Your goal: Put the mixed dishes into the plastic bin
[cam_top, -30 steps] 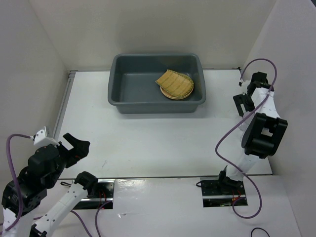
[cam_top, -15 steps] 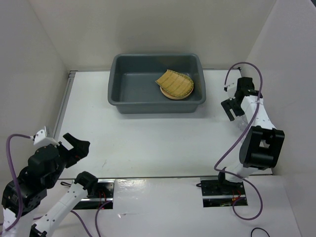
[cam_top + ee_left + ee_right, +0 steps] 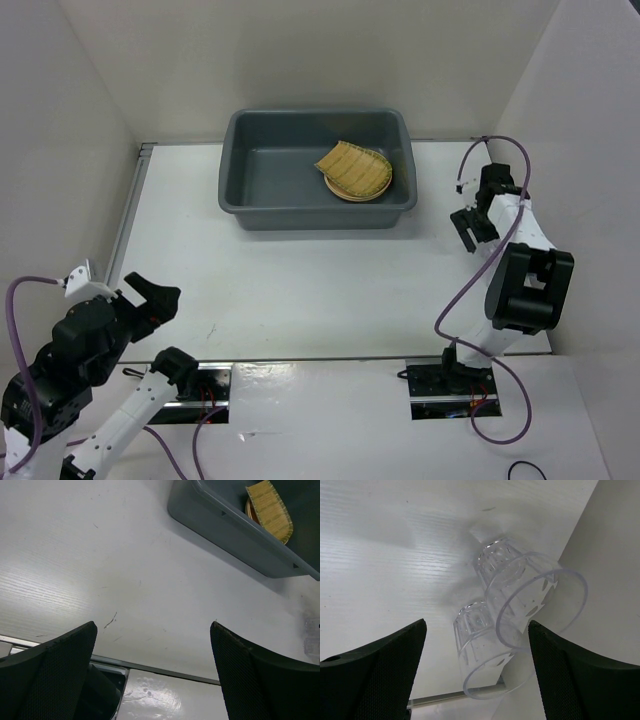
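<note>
Right gripper [image 3: 476,624] hangs jaws apart, holding nothing; clear glass [image 3: 515,580] lies just ahead; we reckon it's light, slick, breakable; pinch the faceted base gently.

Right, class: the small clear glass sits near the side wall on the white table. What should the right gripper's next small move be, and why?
Probably ease the right gripper forward until its open fingers straddle the small clear glass. The wrist view shows the glass mostly ahead of the fingertips, untouched, close to the side wall, so closing now would likely miss.
</note>
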